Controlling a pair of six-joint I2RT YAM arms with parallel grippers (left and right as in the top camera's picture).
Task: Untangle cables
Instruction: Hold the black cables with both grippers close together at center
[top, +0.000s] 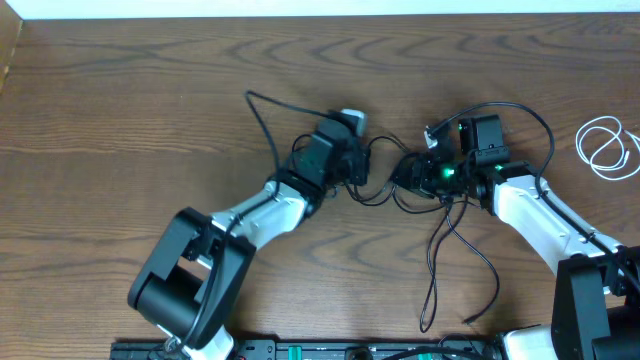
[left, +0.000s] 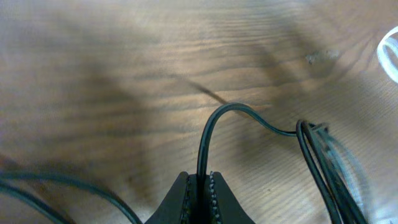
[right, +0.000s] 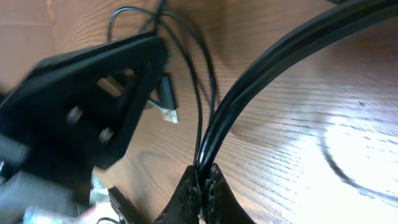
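- While both pincers meet close together over the table (top: 120, 100), the left pincer (left: 200, 182) is clamped shut on one strand of the black cable (left: 214, 121), which arches up just ahead of its tips.
- The right pincer (right: 204, 177) is closed too, pinching bundled black strands.
- The white cable (top: 607, 148) lies coiled well apart, on the right pincer's outer side.

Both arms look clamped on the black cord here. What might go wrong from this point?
1. The left pincer and right pincer are both shut on the thin black cable, close together over the tangle. Pulling apart may tighten the knot between them.
2. The right pincer seems to pinch several strands at once, so the loops may drag along together instead of separating.
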